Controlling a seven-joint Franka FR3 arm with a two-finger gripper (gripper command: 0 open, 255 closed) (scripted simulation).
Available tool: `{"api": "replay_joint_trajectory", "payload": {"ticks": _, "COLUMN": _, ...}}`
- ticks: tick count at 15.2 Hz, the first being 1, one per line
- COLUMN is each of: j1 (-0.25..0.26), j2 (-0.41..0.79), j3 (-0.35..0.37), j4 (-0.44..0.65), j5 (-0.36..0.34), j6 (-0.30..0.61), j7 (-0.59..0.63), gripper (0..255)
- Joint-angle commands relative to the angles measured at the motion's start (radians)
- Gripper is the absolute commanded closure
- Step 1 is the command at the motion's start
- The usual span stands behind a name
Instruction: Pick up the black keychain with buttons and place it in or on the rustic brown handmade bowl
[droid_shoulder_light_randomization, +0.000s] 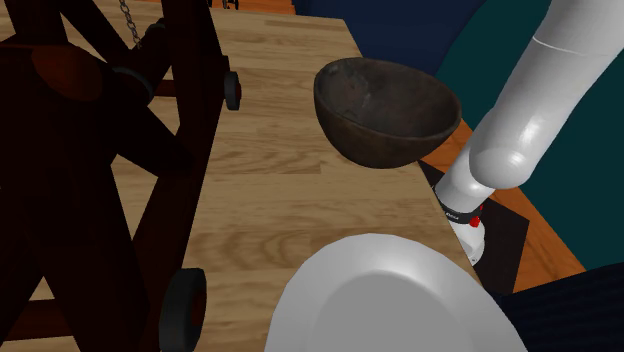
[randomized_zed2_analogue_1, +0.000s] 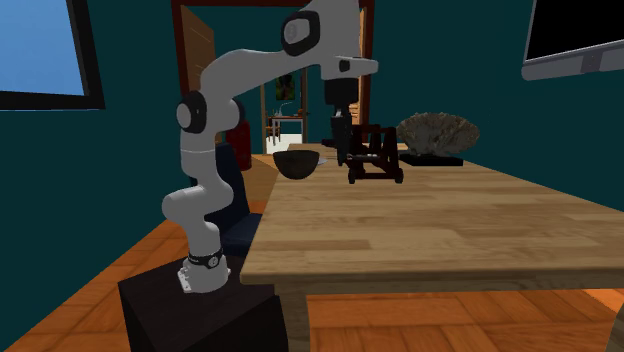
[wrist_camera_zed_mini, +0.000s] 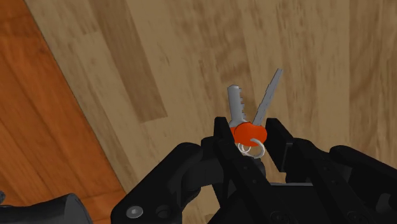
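i'm gripping the keychain (wrist_camera_zed_mini: 248, 132), orange fob and two silver keys, the gripper (wrist_camera_zed_mini: 250, 137) jaws clamping it, hovering over the wooden table (wrist_camera_zed_mini: 191, 63) near the dark bowl (droid_shoulder_light_randomization: 385, 105).

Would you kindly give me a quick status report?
Gripper shut on keychain, above the table. Brown bowl empty. Dark wheeled wooden frame close by.

The keychain (wrist_camera_zed_mini: 249, 133) shows orange and silver; the bowl (droid_shoulder_light_randomization: 385, 110), seemingly mottled, dark brown.
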Motion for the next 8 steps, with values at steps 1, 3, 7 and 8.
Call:
{"api": "replay_joint_trajectory", "payload": {"ticks": 1, "j1": 0.002, "j2": 0.021, "j3": 0.001, "j4": 0.059, "j5": -0.002, "j6": -0.039, "j7": 0.001, "gripper": 255}}
{"api": "replay_joint_trajectory", "payload": {"ticks": 3, "j1": 0.004, "j2": 0.044, "j3": 0.002, "j4": 0.118, "j5": -0.005, "j6": -0.075, "j7": 0.002, "gripper": 255}}
{"api": "replay_joint_trajectory", "payload": {"ticks": 7, "j1": 0.028, "j2": -0.118, "j3": 0.023, "j4": -0.089, "j5": 0.009, "j6": -0.029, "j7": 0.054, "gripper": 255}}
{"api": "replay_joint_trajectory", "payload": {"ticks": 8, "j1": 0.034, "j2": -0.153, "j3": 0.029, "j4": -0.131, "j5": 0.013, "j6": -0.022, "j7": 0.067, "gripper": 255}}
